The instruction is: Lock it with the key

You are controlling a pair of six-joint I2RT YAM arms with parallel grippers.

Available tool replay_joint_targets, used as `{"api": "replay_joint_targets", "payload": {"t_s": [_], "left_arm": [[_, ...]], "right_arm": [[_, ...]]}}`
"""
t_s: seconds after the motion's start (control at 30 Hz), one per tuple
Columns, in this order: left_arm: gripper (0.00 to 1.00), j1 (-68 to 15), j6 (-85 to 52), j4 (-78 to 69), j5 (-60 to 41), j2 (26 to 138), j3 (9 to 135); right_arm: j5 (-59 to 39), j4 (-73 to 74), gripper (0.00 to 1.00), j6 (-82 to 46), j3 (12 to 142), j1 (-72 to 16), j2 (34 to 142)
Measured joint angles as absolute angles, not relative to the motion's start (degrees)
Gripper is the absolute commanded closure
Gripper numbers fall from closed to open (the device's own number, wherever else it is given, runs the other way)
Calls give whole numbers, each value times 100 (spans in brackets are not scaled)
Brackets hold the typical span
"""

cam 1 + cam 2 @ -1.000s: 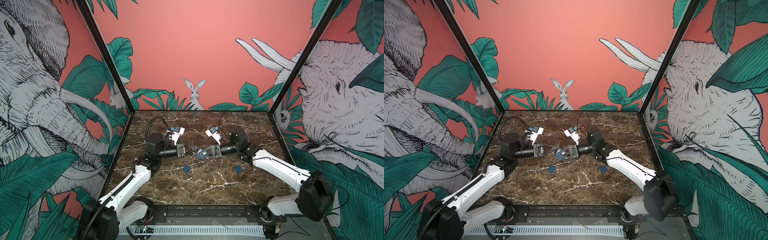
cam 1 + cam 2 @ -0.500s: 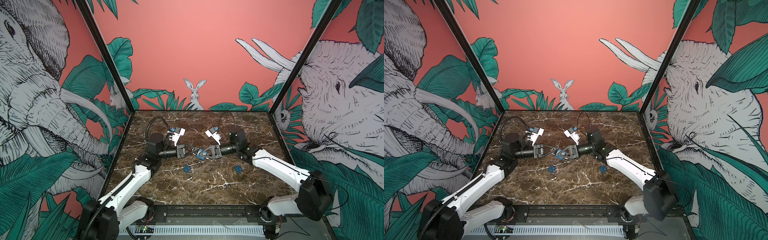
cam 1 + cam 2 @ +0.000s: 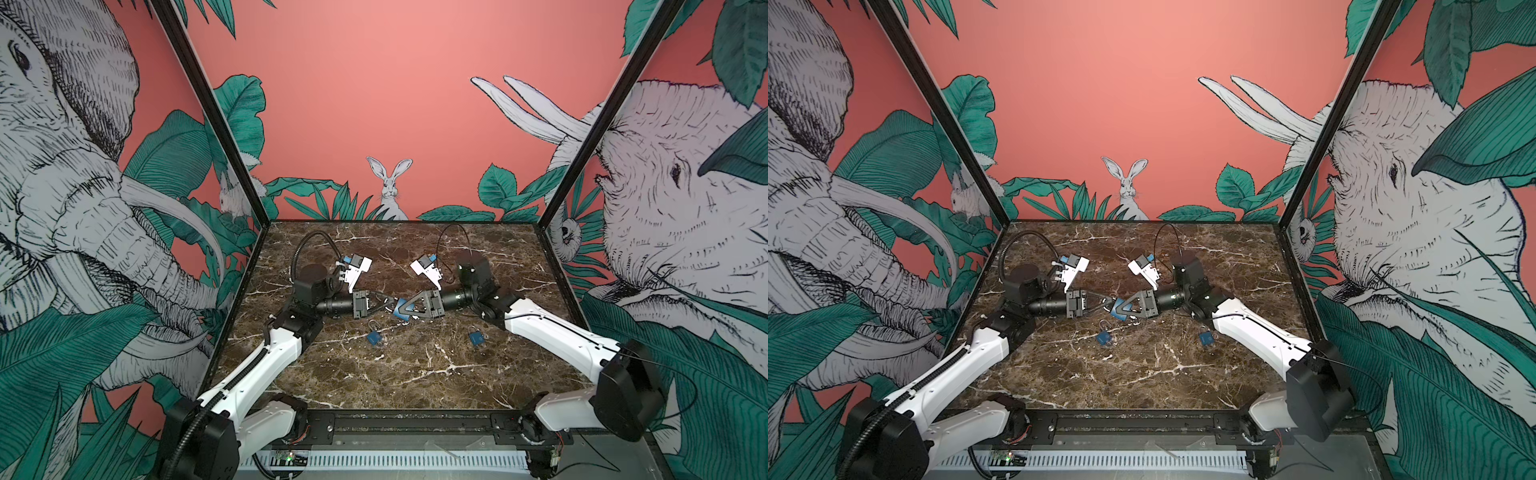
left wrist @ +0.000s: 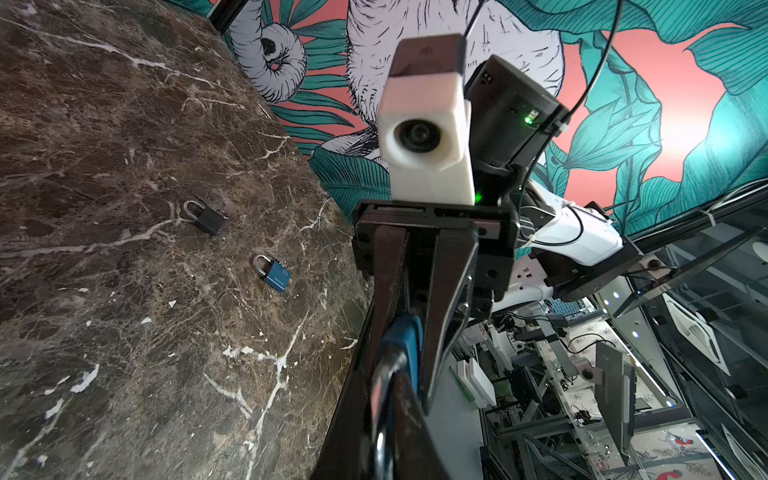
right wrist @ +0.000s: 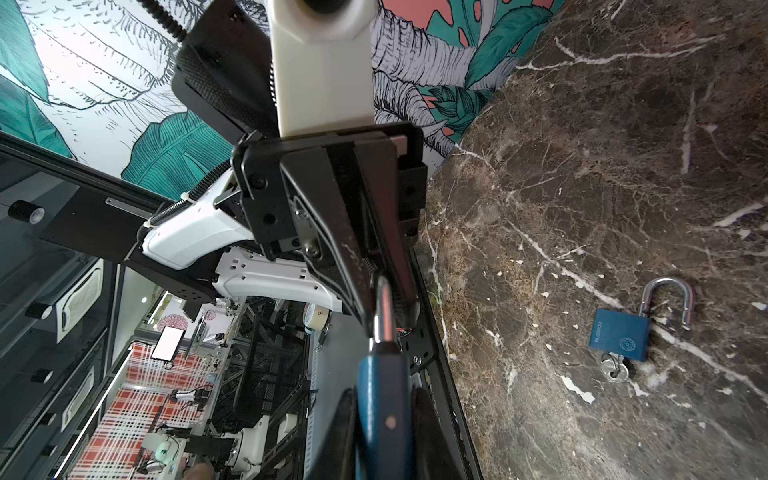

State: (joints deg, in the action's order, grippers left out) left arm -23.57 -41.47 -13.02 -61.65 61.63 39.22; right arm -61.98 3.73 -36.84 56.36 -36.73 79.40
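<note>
In both top views my left pincer (image 3: 390, 309) and right pincer (image 3: 402, 311) were tip to tip mid-table, both clenched on one blue padlock (image 3: 401, 315). My left wrist view showed its shackle (image 4: 379, 415) pinched. My right wrist view showed its body (image 5: 382, 390) gripped, and a second padlock (image 5: 619, 334) on the marble (image 5: 582, 166) with a key (image 5: 614, 370) in it.

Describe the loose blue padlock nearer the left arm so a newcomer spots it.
On the marble table, the left gripper and right gripper meet mid-air on a held padlock. Just in front of them the loose padlock lies flat. Unlike the blue padlock and dark padlock lying nearer the right arm, it sits near the table's middle, shackle open, key in its base.
</note>
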Motion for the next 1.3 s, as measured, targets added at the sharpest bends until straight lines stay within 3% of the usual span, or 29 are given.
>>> {"api": "replay_joint_targets", "payload": {"t_s": [0.2,0.47,0.6,1.1,1.2,1.3], "left_arm": [[81,-2362,-4060,-891,-6182,6202,3972],[86,-2353,-4071,-648,-6173,6224,4049],[80,-2353,-4128,-698,-6095,6224,4047],[80,-2370,-4659,-1358,-5843,6259,4047],[82,-2370,-4700,-1446,-5830,6281,4047],[90,-2370,-4727,-1476,-5815,6296,4047]], "right_arm": [[-6027,222,100,-3616,5784,-3671,7964],[-5935,169,100,-3417,5808,-3653,7968],[-5920,183,100,-3444,5808,-3653,7968],[-5870,513,100,-3531,5808,-3632,7968],[-5870,541,100,-3542,5808,-3632,7968],[-5872,582,100,-3559,5808,-3632,7968]]}}
